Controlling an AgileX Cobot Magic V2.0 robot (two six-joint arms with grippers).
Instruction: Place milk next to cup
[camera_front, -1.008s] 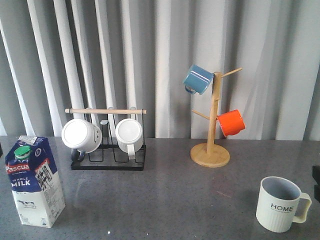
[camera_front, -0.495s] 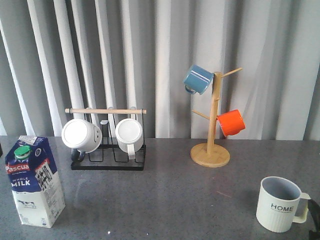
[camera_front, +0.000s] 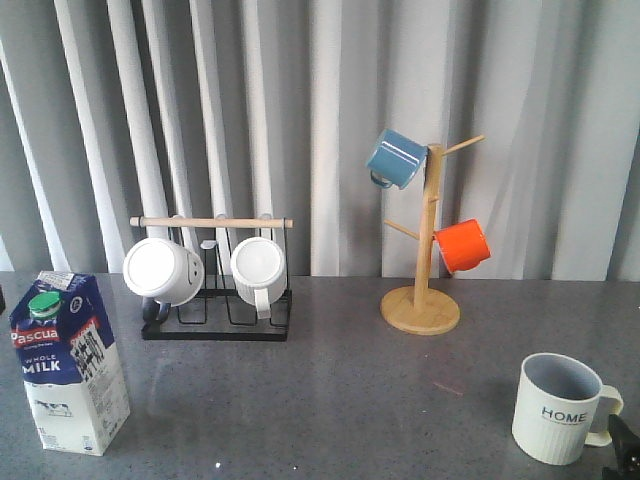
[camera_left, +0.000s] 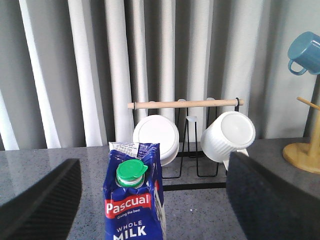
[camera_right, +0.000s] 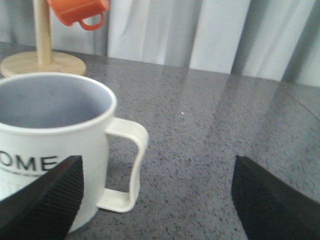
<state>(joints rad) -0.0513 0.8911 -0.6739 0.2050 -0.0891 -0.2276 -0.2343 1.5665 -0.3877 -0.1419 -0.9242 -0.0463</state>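
milk (camera_left: 134, 205) base cropped, cup (camera_right: 52, 145) lettering cut off

The milk (camera_front: 68, 362) is standing near-left on the tabletop (camera_front: 340, 400), the cup (camera_front: 560, 408) near-right, the rack (camera_front: 215, 290) and mug tree (camera_front: 425, 240) sitting far between them.

Soft even light, faint shadows, slight blur

We see the milk (camera_front: 68, 362) in blue over white with a green cap (camera_front: 44, 303). The cup (camera_front: 556, 408) is cream, ribbed, grey inside, lettered black. The table (camera_front: 350, 390) is speckled grey.
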